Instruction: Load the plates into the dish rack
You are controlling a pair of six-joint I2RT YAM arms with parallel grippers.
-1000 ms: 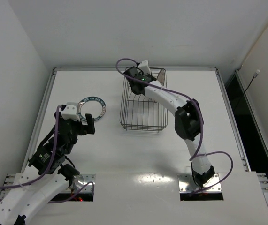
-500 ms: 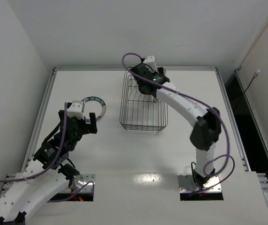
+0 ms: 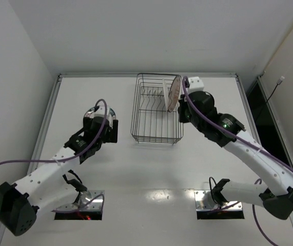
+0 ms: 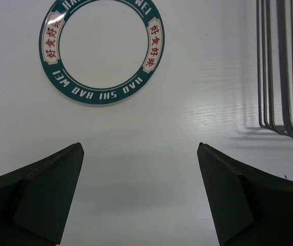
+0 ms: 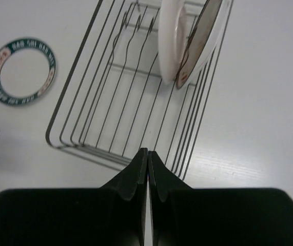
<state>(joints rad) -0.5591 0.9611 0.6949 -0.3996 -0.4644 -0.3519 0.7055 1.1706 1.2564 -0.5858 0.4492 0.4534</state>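
Plates (image 5: 171, 36) upright in wire rack (image 3: 155, 139), teal-rimmed plate (image 4: 103, 48) flat, left tool (image 4: 140, 148) spread, right tool (image 5: 148, 154) clenched

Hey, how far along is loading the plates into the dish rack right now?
Done: two plates stand on edge in the dish rack.
In hand: nothing. The left pincer is open, above the green-rimmed plate, which lies flat on the table beside the rack. The right pincer is shut and empty.
Left: pick up that third plate and slot it in.

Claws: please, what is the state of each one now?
Left claw: open, holding nothing.
Right claw: closed, holding nothing.
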